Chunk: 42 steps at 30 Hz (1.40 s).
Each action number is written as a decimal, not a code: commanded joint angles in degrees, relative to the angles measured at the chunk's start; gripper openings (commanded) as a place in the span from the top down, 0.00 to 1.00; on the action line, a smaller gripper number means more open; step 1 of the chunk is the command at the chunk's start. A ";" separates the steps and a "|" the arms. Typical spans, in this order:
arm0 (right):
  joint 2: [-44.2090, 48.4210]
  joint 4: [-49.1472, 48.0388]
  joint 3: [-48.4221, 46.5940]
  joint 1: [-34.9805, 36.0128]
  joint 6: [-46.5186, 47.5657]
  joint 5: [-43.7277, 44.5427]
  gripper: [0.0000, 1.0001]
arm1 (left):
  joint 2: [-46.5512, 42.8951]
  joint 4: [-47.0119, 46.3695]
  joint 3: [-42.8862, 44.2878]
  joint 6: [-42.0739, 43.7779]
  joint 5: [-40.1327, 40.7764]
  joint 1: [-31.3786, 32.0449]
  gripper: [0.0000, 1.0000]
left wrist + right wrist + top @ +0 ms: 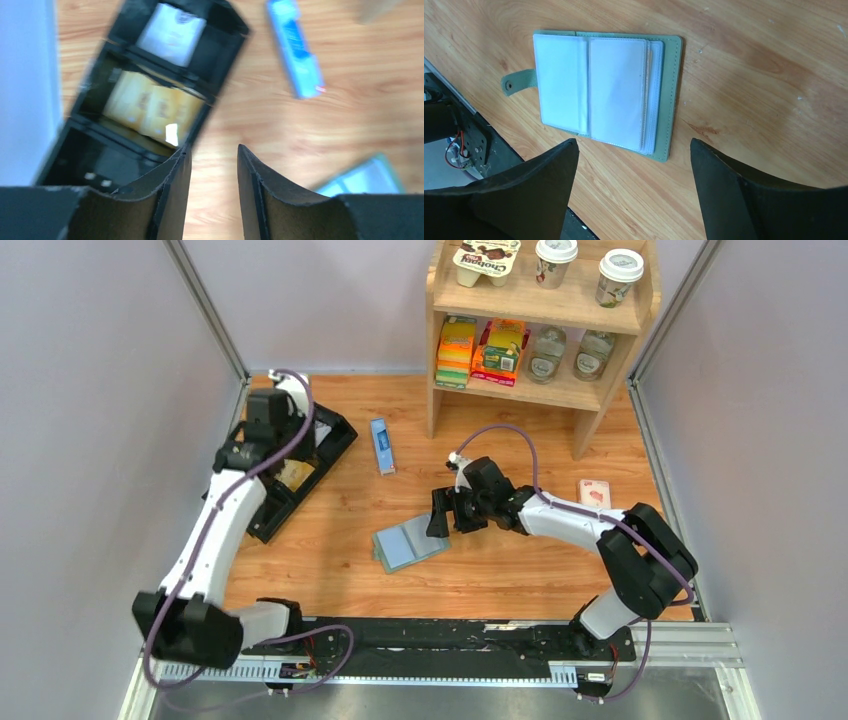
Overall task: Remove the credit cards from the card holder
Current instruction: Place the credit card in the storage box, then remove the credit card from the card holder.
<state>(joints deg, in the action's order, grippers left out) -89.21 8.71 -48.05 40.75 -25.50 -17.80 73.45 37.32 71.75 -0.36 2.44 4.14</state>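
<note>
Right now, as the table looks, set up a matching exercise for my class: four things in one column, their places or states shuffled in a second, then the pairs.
1 wallet
2 golden cards
3 blue box
4 right gripper

A open, facing the wallet
B in the middle compartment of the black tray
C lying open, pages up
D flat on the table, between tray and shelf

Pairs: 1-C, 2-B, 3-D, 4-A

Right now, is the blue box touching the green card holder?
Apart. The top view shows bare table between the blue box and the card holder.
</note>
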 commanded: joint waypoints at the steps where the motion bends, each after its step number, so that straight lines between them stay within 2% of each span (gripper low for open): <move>1: 1.50 2.09 -2.66 0.82 0.54 2.51 0.16 | -9.62 0.56 -10.72 -18.93 5.73 13.22 0.52; 7: 1.84 5.87 -3.72 1.79 1.50 4.97 0.22 | -15.52 -1.37 -20.41 -33.19 13.73 32.21 0.52; 14: 0.88 9.83 -6.26 3.72 1.50 7.43 0.31 | -13.95 -8.57 -27.70 -42.78 12.68 42.51 0.52; 21: -2.10 12.73 -10.13 6.27 0.54 10.94 0.39 | -6.83 -18.76 -32.98 -45.17 11.97 44.72 0.54; 29: -7.82 13.79 -13.82 8.64 -0.26 12.62 0.47 | -3.40 -20.36 -39.04 -47.10 12.06 44.81 0.64; 37: -12.30 14.84 -16.37 10.49 -0.34 13.67 0.48 | -2.26 -22.03 -42.91 -49.12 11.01 44.90 0.68; 42: -13.10 15.02 -16.72 11.37 -0.43 12.97 0.55 | -1.29 -23.43 -43.71 -50.00 10.13 45.87 0.69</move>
<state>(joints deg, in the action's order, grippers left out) -101.56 23.77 -62.57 51.18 -25.47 -5.10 70.67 16.73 29.54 -48.16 14.11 48.90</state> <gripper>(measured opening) 0.478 0.312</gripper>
